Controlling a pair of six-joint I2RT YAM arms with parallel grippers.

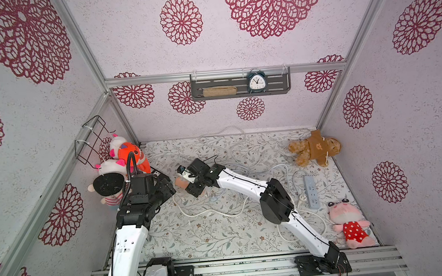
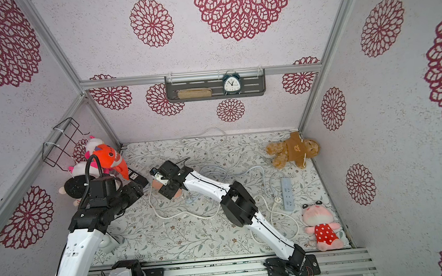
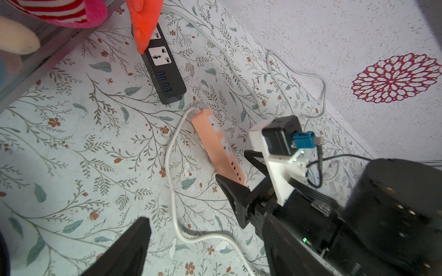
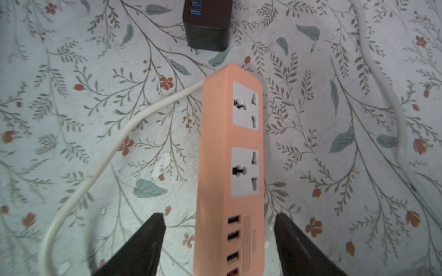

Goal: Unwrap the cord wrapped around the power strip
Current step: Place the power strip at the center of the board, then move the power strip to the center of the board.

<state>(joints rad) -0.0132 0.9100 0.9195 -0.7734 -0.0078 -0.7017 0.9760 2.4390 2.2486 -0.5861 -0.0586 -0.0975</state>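
Observation:
The peach power strip [image 4: 229, 155] lies flat on the floral mat, sockets up, also in the left wrist view [image 3: 215, 143] and in a top view [image 1: 181, 183]. Its white cord [image 4: 107, 148] leaves the far end and curves loosely over the mat [image 3: 171, 167]; no turn of it lies around the strip. My right gripper [image 4: 218, 216] is open and straddles the strip's USB end, with a gap on each side. My left gripper [image 3: 203, 227] is open just left of it [image 1: 168, 187], above a bend of the cord and holding nothing.
A black power strip [image 3: 165, 78] lies beyond the peach one, under an orange plush [image 1: 131, 157]. A grey-blue strip [image 1: 311, 190] and other white cords lie at the right. A brown bear [image 1: 313, 147] and a pink plush [image 1: 349, 223] sit along the right wall.

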